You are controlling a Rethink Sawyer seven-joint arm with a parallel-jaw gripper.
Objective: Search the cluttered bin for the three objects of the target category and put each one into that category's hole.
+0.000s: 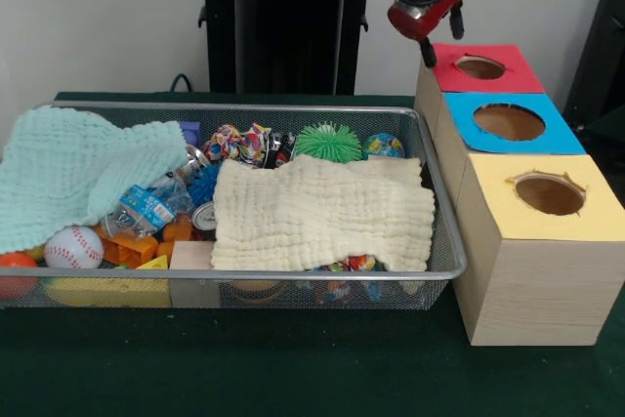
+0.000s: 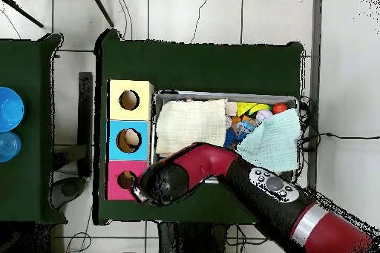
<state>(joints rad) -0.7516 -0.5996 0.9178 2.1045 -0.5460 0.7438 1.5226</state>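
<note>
The wire mesh bin [image 1: 293, 275] holds a pale yellow cloth [image 1: 322, 212], a mint cloth [image 1: 78, 173], a baseball [image 1: 73, 247], a green spiky ball [image 1: 328, 142] and several other toys. The red-faced box with its hole [image 1: 480, 67] stands at the far end of the box row, right of the bin. My gripper [image 1: 441, 36] hangs just above the red box's far left corner, open and empty. In the overhead view the arm [image 2: 215, 165] covers the gripper beside the red hole [image 2: 126, 179], next to the bin [image 2: 223, 94].
A blue-faced hole [image 1: 509, 122] and a yellow-faced hole [image 1: 550, 194] lie in front of the red one. Something pale shows inside the blue hole from above [image 2: 130, 140]. A can [image 1: 203, 217], a crumpled bottle [image 1: 146, 207] and blocks lie between the cloths.
</note>
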